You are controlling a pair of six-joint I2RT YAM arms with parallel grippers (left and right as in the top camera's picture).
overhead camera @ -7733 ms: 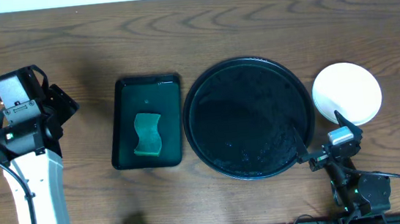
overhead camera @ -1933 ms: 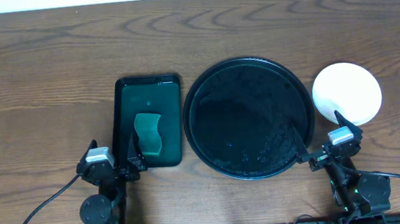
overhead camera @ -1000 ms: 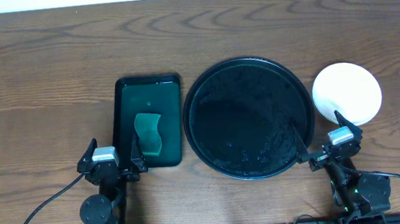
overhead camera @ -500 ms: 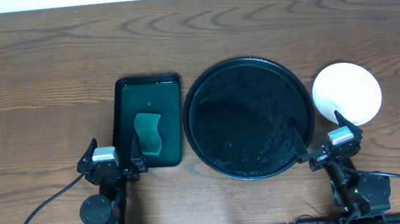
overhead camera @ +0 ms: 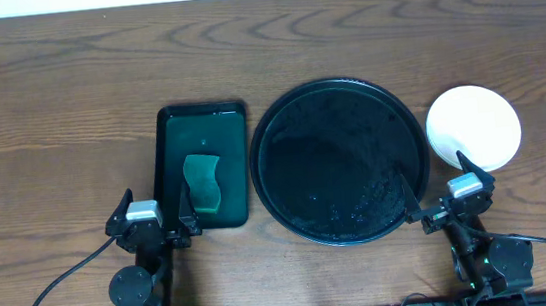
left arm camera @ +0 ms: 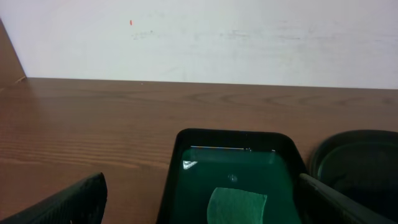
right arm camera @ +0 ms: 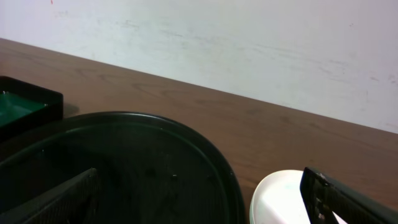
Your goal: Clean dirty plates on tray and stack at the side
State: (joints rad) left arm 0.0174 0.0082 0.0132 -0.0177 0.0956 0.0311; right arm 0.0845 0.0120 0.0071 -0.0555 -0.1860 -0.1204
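Overhead: I'm seeing the plates (overhead camera: 474,128) sitting as one plain white round, count unreadable, just right of the tray (overhead camera: 339,162); touching or not, I can't tell. Table (overhead camera: 67,102) is running wide on the far side. Right gripper (overhead camera: 434,180) is hovering just near-side of them, fingers spread. Left gripper (overhead camera: 151,209) is also sitting spread, beside the green tray (overhead camera: 199,110) holding the sponge (overhead camera: 202,185).

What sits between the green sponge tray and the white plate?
The large round black tray, bare of plates, fills that stretch, close beside the green sponge tray and the white plate. The overhead view shows it.
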